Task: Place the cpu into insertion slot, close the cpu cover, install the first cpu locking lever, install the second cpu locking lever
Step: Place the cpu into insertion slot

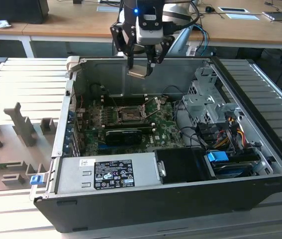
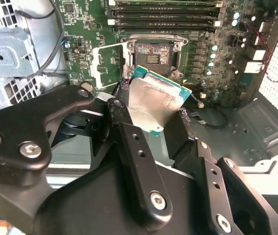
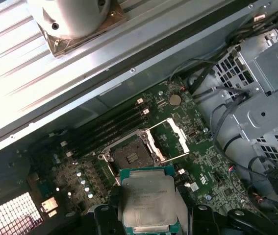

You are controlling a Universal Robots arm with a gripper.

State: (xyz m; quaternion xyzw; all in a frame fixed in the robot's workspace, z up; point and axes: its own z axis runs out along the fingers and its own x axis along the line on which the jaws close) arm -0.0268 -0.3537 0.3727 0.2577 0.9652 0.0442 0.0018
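Well above the insertion slot [image 1: 130, 115], the gripper [image 1: 140, 68] had its jaws clamped on the cpu [image 2: 153, 105] by its edges. Danger, to my eye: a skewed or slipping chip could land off-square and bend the slot's contacts. At the slot's edge, the cpu cover [image 3: 170, 139] stood flipped open. The arm [image 1: 148, 20] hung wrist-down, pointing toward the slot.

You see a grey table [image 1: 26, 79] with long ridges. The big black computer box [image 1: 145, 204] sits right on it, open on top. Grey holder blocks [image 1: 24, 127] sit on the table too, toward the exterior view's left.
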